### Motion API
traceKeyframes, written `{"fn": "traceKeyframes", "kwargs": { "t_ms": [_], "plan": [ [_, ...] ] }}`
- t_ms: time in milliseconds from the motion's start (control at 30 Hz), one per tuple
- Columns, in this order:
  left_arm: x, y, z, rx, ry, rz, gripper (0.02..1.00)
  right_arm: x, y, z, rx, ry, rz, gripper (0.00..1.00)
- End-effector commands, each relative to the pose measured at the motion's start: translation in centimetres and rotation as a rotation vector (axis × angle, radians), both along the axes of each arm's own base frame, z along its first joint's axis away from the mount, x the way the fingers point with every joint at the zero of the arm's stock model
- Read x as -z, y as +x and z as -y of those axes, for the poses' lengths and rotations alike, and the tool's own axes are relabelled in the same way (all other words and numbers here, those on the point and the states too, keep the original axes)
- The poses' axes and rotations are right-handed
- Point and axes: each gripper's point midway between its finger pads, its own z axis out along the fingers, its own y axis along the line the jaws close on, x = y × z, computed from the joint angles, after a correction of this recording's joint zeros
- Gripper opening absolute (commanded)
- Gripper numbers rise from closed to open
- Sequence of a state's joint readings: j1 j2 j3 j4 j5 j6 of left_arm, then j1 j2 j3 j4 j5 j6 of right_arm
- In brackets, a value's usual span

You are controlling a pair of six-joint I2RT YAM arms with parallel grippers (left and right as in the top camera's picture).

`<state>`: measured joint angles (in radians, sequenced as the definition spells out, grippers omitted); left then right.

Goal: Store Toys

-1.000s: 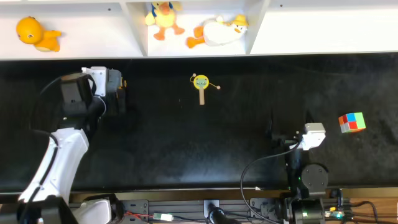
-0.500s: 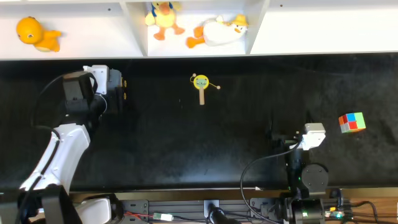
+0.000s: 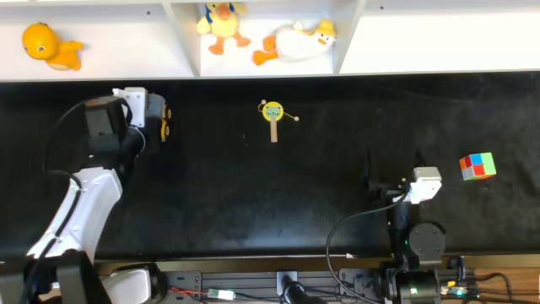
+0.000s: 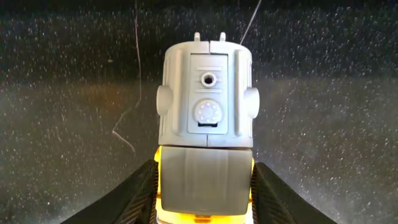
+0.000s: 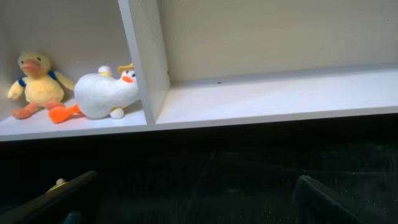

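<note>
Above the black speckled table (image 3: 253, 194), near the white shelf (image 3: 422, 42), the left gripper (image 4: 205, 199) clamps a grey-and-yellow toy (image 4: 207, 112). The right gripper (image 5: 196, 196) sits with fingers spread. A rattle (image 3: 272, 114) and a cube (image 3: 477, 165) lie well apart.

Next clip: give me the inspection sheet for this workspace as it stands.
Surface: black table.
Job's things: rattle drum and colour cube on the table; orange duck, yellow duck plush and white duck plush in the shelf.
Clutter: nothing seen.
Grippers: left gripper shut on grey and yellow toy; right gripper open, holding nothing.
Cables: black cable loops by the right arm's base.
Surroundings: white shelf along the table's far edge.
</note>
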<state>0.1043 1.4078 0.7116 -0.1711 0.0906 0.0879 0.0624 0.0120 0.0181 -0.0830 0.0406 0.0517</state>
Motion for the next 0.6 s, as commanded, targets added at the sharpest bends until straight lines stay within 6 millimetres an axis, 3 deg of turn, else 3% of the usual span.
{"fn": "traceKeyframes", "kwargs": {
  "t_ms": [33,600],
  "plan": [
    [-0.64,0.67,0.03,0.012,0.012,0.015,0.356,0.33,0.01,-0.22,-0.011,0.000,0.000,0.996],
    [-0.89,0.00,0.20,0.016,0.006,0.001,0.334,0.33,0.01,-0.22,-0.011,0.000,0.000,0.993]
  ]
}}
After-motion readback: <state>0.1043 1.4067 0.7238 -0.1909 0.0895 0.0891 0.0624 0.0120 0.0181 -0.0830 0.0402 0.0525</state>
